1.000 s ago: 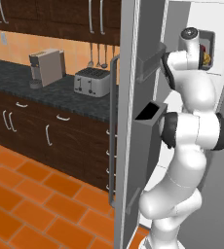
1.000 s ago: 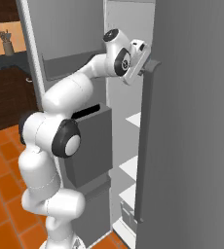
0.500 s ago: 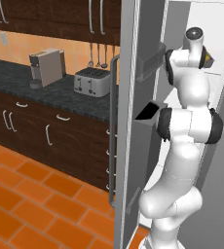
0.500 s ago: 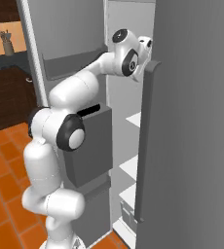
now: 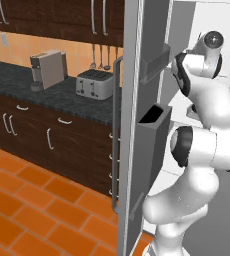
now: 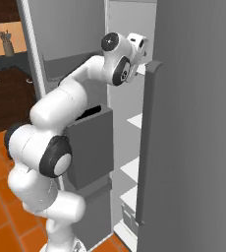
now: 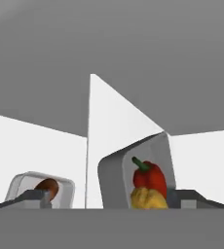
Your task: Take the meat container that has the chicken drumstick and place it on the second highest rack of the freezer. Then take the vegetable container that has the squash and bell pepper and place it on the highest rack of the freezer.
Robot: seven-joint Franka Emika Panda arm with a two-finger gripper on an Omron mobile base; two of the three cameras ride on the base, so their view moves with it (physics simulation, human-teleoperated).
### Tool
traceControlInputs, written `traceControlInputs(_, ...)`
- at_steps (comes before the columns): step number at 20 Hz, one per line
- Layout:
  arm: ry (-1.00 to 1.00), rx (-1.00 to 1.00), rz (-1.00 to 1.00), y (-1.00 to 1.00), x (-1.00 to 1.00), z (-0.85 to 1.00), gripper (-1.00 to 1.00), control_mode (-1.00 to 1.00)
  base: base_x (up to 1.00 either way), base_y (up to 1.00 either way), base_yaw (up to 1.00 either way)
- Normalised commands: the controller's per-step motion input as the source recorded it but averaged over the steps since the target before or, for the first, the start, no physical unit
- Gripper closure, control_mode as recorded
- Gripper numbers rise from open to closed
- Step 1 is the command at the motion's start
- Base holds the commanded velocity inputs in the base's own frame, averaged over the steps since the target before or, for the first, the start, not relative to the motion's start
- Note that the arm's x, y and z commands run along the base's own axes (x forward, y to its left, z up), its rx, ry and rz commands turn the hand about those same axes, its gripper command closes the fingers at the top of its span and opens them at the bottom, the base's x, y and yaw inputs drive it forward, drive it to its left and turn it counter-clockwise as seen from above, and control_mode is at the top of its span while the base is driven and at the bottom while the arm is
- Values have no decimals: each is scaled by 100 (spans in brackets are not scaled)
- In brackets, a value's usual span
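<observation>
2 spread fingertips (image 7: 33, 198) of gripper (image 7: 109, 202) flanking vegetable container (image 7: 115, 180), unclenched; meat container (image 7: 21, 186) left.

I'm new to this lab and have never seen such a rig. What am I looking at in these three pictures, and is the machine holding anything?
It is a rendered kitchen with a white robot arm on a driving base. Two pictures come from cameras behind the arm, on its left and right. They show the arm reaching up into the open freezer, beside a counter with a toaster and a coffee machine. The third comes from a camera on the hand, looking along the gripper. Its fingers stand wide apart and hold nothing. Ahead sit two grey trays: the vegetable container with the bell pepper and the squash, and to its left the meat container with the chicken drumstick.
</observation>
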Motion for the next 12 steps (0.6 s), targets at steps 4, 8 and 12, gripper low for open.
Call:
traceControlInputs(4,-8,0,1,58,-100,-1,-100,-100,0,0,0)
traceControlInputs(8,-4,0,0,26,-100,14,-100,-100,0,0,0)
traceControlInputs(12,0,0,0,8,-100,21,-100,-100,0,0,0)
